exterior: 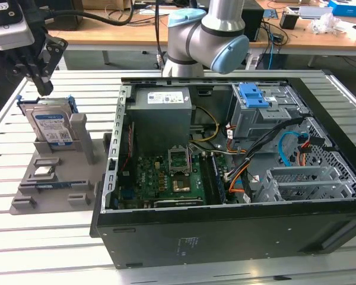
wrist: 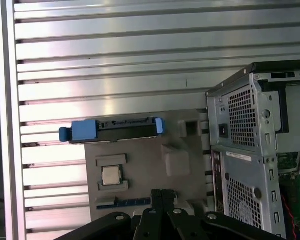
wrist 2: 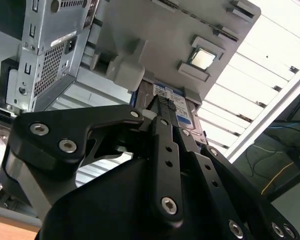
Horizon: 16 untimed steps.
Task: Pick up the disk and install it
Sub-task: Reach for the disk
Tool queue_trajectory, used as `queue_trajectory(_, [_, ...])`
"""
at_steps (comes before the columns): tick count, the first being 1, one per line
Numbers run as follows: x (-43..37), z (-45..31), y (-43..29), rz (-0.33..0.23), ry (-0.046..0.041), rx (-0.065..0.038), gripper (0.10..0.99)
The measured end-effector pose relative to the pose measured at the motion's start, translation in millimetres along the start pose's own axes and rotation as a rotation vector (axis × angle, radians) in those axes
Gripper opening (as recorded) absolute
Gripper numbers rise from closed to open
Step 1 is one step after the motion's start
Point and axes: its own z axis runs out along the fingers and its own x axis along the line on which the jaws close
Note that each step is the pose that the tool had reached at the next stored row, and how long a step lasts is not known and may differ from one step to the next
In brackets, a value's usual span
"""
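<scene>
Up at the exterior view's left, your gripper [exterior: 43, 88] hangs empty, tips pinched together, just above the disk [exterior: 50, 124] standing on edge, top edge running left-right.

No legible txt; labels on disk [exterior: 50, 126] & PSU [exterior: 163, 110] unreadable.

A slatted aluminium table [exterior: 47, 243] carries two things set just beside each other. A flat grey parts holder [exterior: 90, 175] lies toward the exterior view's left, and an open black computer case [exterior: 225, 237] lies on its side toward the exterior view's right.
</scene>
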Motion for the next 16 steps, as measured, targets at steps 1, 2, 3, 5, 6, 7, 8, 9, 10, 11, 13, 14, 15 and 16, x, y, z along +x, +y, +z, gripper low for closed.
queue_trajectory(1, [5.5, 0.1, 0.0, 0.000, 0.0000, 0.000, 0.106])
queue_trajectory(2, [8.9, 0.1, -0.1, 0.000, 0.0000, 0.000, 0.106])
queue_trajectory(3, [11.9, 0.1, -0.2, 0.000, -0.0001, 0.000, 0.106])
queue_trajectory(5, [18.5, 0.2, -0.6, 0.000, -0.0001, 0.000, 0.106])
queue_trajectory(6, [24.7, 0.3, -1.1, 0.000, -0.0001, 0.000, 0.106])
queue_trajectory(7, [29.3, 0.4, -1.4, 0.000, 0.0000, 0.000, 0.106])
queue_trajectory(8, [31.6, 0.5, -1.6, 0.000, -0.0001, 0.000, 0.106])
queue_trajectory(9, [33.4, 0.5, -1.8, 0.000, 0.0000, 0.000, 0.106])
queue_trajectory(10, [36.3, 0.7, -2.0, 0.000, 0.0000, 0.000, 0.106])
queue_trajectory(11, [38.1, 0.8, -2.1, 0.000, 0.0000, 0.000, 0.106])
queue_trajectory(13, [47.6, 1.1, -2.8, 0.000, 0.0000, 0.000, 0.106])
queue_trajectory(14, [49.7, 1.2, -3.0, 0.000, 0.0000, 0.000, 0.106])
queue_trajectory(15, [52.4, 1.3, -3.2, 0.000, 0.0000, 0.000, 0.106])
queue_trajectory(16, [54.4, 1.4, -3.4, 0.000, -0.0001, 0.000, 0.106])
